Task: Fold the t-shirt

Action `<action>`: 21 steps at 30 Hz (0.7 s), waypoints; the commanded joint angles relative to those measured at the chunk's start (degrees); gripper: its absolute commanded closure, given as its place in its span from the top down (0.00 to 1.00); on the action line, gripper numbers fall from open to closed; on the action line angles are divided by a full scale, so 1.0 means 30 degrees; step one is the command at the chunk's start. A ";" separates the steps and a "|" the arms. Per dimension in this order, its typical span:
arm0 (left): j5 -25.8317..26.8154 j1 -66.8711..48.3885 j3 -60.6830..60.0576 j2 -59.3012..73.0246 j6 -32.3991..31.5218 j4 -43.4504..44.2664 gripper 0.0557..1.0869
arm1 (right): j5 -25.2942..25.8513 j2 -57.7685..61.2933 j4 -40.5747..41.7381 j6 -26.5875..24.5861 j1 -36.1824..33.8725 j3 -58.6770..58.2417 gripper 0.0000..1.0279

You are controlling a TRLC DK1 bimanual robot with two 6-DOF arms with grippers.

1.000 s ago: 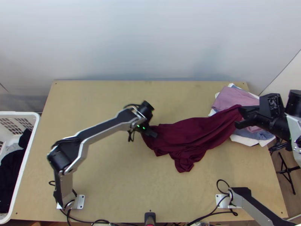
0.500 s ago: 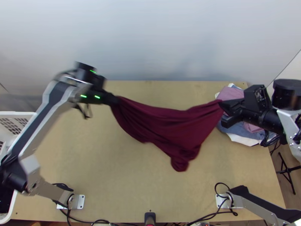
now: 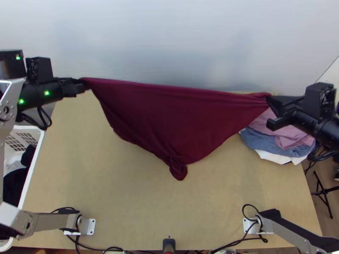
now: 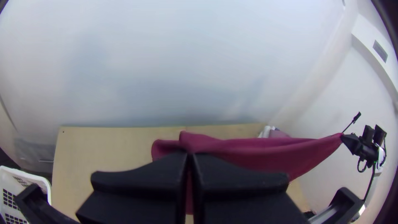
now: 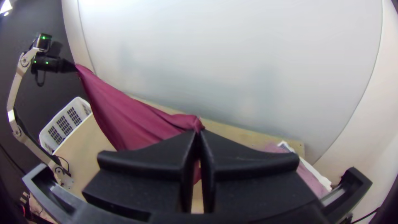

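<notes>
With my left gripper (image 3: 80, 81) clenched on one end of the dark red t-shirt (image 3: 169, 114) and my right gripper (image 3: 269, 100) pinching the other, I hold the cloth stretched between them across the far part of the table (image 3: 106, 190), its upper edge drawn nearly straight and the rest sagging toward the near edge into a small bunched tip. Beyond the shirt's right end lies a pile of clothes (image 3: 271, 142), and at the table's left side stands a white basket (image 3: 38, 149) with dark cloth (image 3: 15, 182) inside.
</notes>
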 commanded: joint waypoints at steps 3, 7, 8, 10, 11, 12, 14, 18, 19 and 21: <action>-0.0213 -0.5174 -0.8720 -0.3697 -0.0239 0.0440 0.04 | 0.0077 -0.2502 -0.0961 -0.1252 0.0664 -0.7298 0.03; 0.0051 -0.8954 -1.4081 -0.4722 -0.1030 0.1494 0.04 | 0.0165 -0.3001 -0.1459 -0.2248 0.0371 -1.1517 0.03; 0.0139 -0.9833 -1.4872 -0.4693 -0.1030 0.1641 0.04 | 0.0224 -0.3088 -0.1430 -0.2717 -0.0127 -1.2396 0.03; 0.0344 -1.1210 -1.5897 -0.4458 -0.1001 0.1670 0.04 | 0.0370 -0.2971 -0.1430 -0.3625 -0.0771 -1.3890 0.03; 0.0666 -1.1796 -1.6307 -0.4341 -0.1001 0.1641 0.04 | 0.0429 -0.2825 -0.1401 -0.3918 -0.0976 -1.4447 0.03; 0.1047 -1.2381 -1.6776 -0.4165 -0.1030 0.1524 0.08 | 0.0488 -0.2620 -0.1401 -0.4094 -0.1035 -1.4916 0.03; 0.1897 -1.3583 -1.7655 -0.3843 -0.1001 0.1201 0.46 | 0.0868 -0.2473 -0.1049 -0.4387 -0.1357 -1.5677 0.03; 0.2570 -1.5809 -1.7889 -0.3198 -0.0708 0.0293 0.96 | 0.1425 -0.2063 -0.0932 -0.5120 -0.2148 -1.6498 0.03; 0.2629 -1.5926 -1.7743 -0.3111 -0.0737 0.0205 0.96 | 0.1601 -0.2063 -0.0932 -0.5266 -0.2353 -1.6703 0.03; 0.2600 -1.5868 -1.6747 -0.2349 -0.0180 -0.0469 0.96 | 0.1864 -0.2092 -0.0932 -0.5588 -0.2734 -1.7113 0.03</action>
